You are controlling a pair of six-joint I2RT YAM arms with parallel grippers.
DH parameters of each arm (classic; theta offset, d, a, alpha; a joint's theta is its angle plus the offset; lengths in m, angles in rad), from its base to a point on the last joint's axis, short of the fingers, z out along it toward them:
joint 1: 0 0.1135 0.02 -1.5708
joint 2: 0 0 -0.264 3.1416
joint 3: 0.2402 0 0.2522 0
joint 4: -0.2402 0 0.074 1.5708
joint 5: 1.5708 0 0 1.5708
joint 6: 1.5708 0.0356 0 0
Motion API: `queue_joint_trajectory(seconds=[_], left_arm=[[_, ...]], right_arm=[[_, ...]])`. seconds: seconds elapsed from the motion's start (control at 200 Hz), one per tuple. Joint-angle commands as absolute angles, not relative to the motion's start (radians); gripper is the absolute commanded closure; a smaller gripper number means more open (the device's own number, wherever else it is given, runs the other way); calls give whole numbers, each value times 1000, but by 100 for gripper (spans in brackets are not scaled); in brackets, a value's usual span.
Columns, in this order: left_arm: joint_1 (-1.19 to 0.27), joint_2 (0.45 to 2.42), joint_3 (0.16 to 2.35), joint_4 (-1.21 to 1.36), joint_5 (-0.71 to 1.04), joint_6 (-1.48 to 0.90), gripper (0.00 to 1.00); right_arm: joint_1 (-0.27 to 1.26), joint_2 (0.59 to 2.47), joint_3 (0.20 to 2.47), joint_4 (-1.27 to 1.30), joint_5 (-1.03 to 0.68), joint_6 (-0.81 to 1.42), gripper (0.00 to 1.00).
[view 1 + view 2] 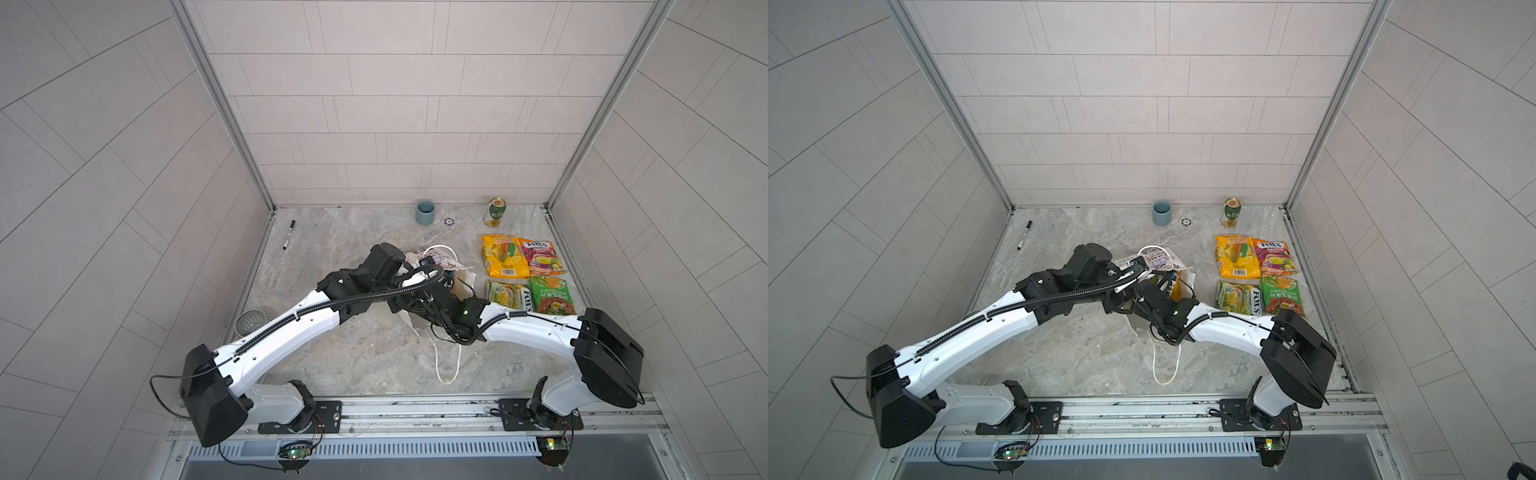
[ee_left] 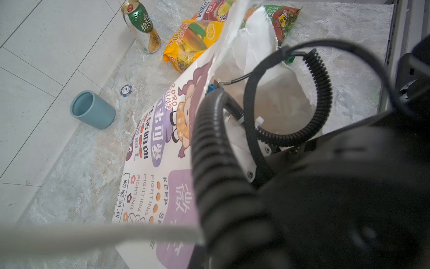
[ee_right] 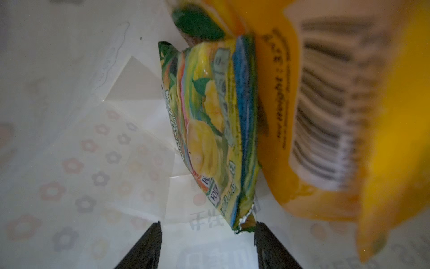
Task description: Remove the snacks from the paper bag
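The white paper bag (image 1: 438, 257) (image 2: 162, 163) lies tipped in the middle of the table, mouth toward the right arm. My left arm's wrist (image 1: 384, 259) is at the bag's rim. Its jaws are hidden behind a black cable, and a taut white cord handle (image 2: 93, 235) runs to them. My right gripper (image 3: 208, 244) is open inside the bag. A green-yellow snack packet (image 3: 209, 130) stands just ahead of it, one corner beside a fingertip (image 3: 267, 242). A yellow-orange packet (image 3: 325, 116) lies next to that one. Several snacks lie outside, among them a yellow one (image 1: 503, 255) and a pink one (image 1: 540, 255).
A blue cup (image 1: 425, 212), a poker chip (image 1: 449, 221) and a green-and-gold can (image 1: 496, 212) stand along the back wall. A black marker (image 1: 289, 235) lies at the back left. A ribbed cup (image 1: 251, 326) sits under my left arm. The bag's other cord handle (image 1: 446, 365) trails forward.
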State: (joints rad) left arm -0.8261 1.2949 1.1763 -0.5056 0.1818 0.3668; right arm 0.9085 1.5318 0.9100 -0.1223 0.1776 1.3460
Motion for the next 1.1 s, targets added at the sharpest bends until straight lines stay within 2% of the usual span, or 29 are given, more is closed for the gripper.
queue_joint_trajectory(seconds=[0.0, 0.26, 0.39, 0.676, 0.896, 1.096], left_arm=[[-836, 1286, 1172, -515, 218, 376, 100], [-836, 1286, 1175, -518, 224, 377, 100], [-836, 1282, 1175, -519, 221, 376, 100], [-836, 1280, 1173, -519, 220, 375, 100], [-836, 1281, 1170, -515, 207, 374, 100], [-836, 1282, 1167, -515, 186, 379, 100]], right_arm=[[908, 1554, 914, -98, 230, 1413, 38], [919, 1612, 923, -59, 342, 1396, 38], [923, 1628, 935, -27, 398, 1354, 43], [923, 1691, 982, 32, 433, 1264, 88], [927, 1657, 982, 51, 436, 1187, 99], [958, 1562, 970, 45, 443, 1072, 100]])
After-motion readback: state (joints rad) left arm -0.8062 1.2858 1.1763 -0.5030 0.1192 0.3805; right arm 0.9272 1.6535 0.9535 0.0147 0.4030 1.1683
